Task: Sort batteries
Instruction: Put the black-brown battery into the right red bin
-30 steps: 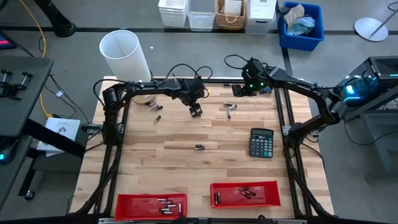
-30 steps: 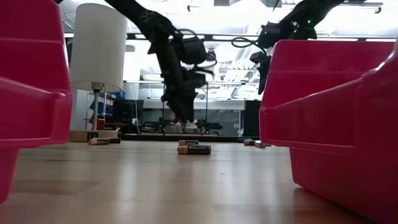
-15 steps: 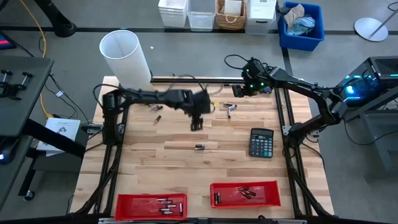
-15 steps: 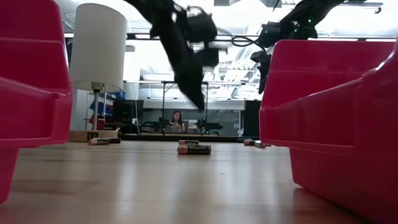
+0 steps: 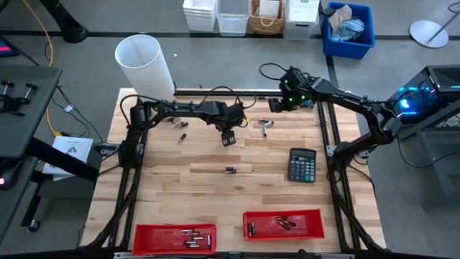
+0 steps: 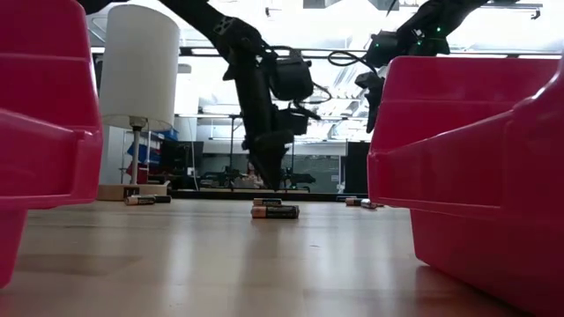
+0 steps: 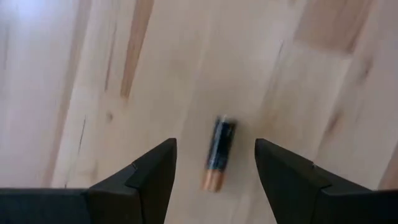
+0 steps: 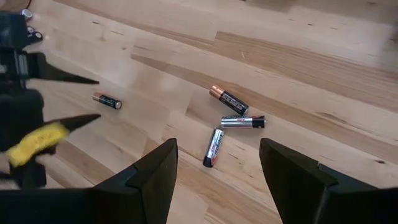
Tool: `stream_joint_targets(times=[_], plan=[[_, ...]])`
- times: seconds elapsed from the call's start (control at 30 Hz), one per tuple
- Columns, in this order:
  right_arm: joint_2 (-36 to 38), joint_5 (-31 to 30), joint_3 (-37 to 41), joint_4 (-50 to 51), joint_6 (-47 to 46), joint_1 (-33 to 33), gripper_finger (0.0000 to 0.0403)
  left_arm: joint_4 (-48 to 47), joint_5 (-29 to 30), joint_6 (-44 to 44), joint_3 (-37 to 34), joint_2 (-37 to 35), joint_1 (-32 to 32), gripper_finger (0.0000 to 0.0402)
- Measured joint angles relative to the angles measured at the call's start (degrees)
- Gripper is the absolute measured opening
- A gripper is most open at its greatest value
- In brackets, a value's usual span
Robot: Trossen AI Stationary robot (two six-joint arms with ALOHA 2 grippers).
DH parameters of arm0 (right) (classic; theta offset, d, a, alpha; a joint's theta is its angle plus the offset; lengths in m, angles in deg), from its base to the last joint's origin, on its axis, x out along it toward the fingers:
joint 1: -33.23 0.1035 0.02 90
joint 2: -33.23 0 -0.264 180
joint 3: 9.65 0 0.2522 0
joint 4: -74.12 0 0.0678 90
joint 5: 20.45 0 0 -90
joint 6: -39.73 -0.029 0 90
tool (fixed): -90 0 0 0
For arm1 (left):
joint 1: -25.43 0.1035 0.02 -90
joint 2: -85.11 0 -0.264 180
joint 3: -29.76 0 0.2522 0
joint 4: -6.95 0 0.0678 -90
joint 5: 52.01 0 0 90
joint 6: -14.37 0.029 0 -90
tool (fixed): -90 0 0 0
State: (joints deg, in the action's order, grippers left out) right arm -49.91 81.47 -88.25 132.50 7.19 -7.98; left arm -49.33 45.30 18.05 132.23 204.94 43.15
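Left hand (image 5: 228, 139) open, empty, above worktop (image 5: 187, 180), lone battery (image 7: 219, 154) just ahead between its fingers. Right hand (image 5: 275, 106) open, three batteries (image 8: 231, 121) ahead.

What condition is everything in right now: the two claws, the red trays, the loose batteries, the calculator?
Left gripper: open, empty, above a lone battery lying flat.
Right gripper: open, empty, at the table's far side.
Three batteries: lying loose near the right gripper.
Left red tray: holds a few batteries.
Right red tray: holds several batteries.
Calculator: lying flat, keys up.
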Motion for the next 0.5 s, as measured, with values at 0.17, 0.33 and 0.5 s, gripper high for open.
stream_joint_targets(times=[0.17,0.33,0.5], plan=[[0.0,0.0,0.0,0.0,0.0,0.1,0.0222,-1.8,-1.4,1.4,-0.2,3.1,2.4,0.0211],[0.0,0.0,0.0,-0.3,0.0,0.4,0.0222,-1.0,-5.6,2.4,0.1,4.2,3.0,0.0184],[0.0,0.0,0.0,-0.6,-0.1,0.5,0.0222,-0.8,-6.5,3.9,0.0,4.3,2.5,0.0081]])
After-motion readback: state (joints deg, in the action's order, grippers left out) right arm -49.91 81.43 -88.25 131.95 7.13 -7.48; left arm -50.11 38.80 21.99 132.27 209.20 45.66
